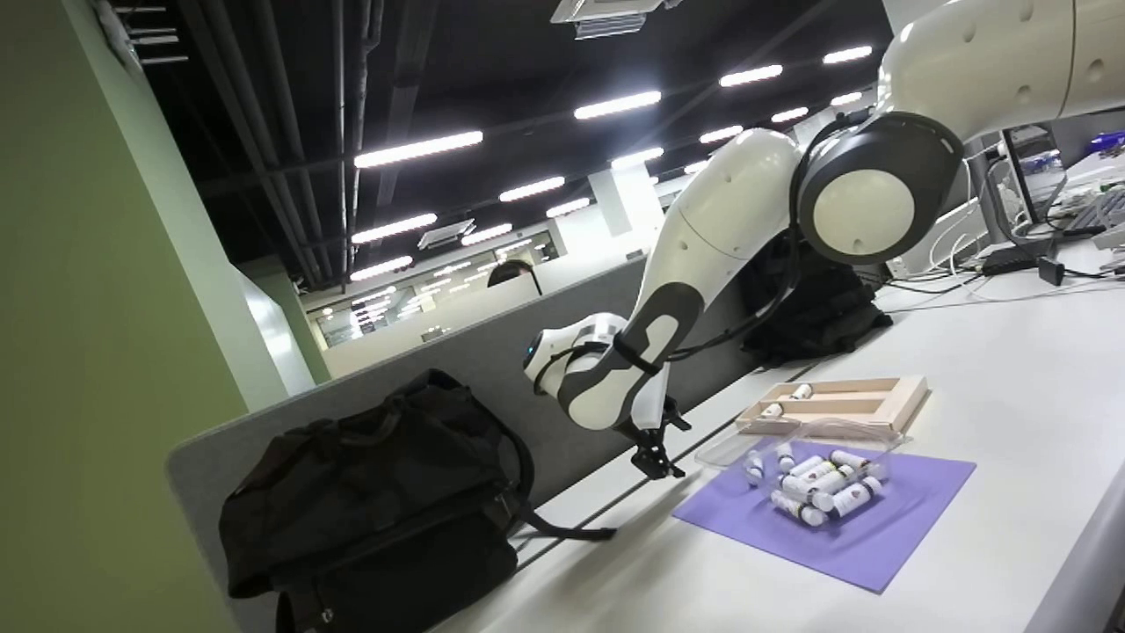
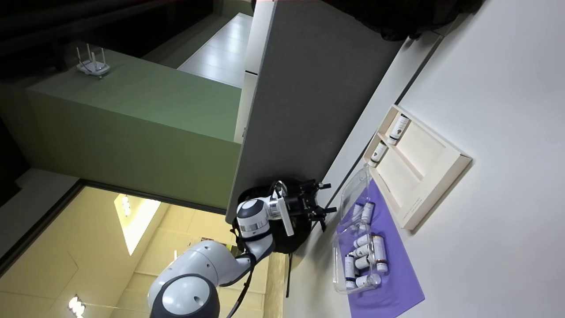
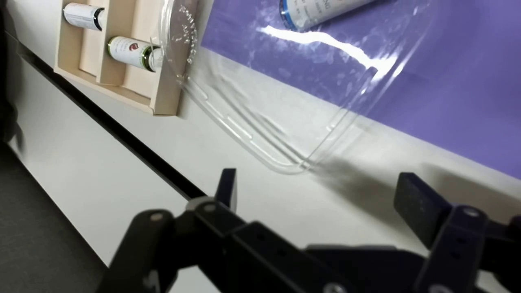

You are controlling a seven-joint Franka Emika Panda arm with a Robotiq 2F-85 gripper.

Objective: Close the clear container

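Observation:
The clear container [image 1: 882,450] stands open on a purple sheet, with several small white-labelled bottles [image 1: 851,498] in and around it. It also shows in an exterior view [image 2: 338,274]. Its see-through lid [image 2: 353,190] is swung out toward the partition side and tilted up. In the wrist view the lid [image 3: 260,136] reaches past the sheet over the white table, its corner just beyond my fingertips. My gripper [image 3: 319,189] is open and empty, fingers apart, a little off the lid's edge. In both exterior views the gripper [image 1: 675,452] [image 2: 330,198] hangs beside the lid, apparently not touching it.
A beige wooden tray [image 2: 441,194] with dividers and two bottles sits beside the lid. The purple sheet [image 1: 879,554] lies under the container. A grey partition [image 2: 309,110] runs along the table's back. Black bags [image 1: 378,492] [image 1: 817,308] stand against it.

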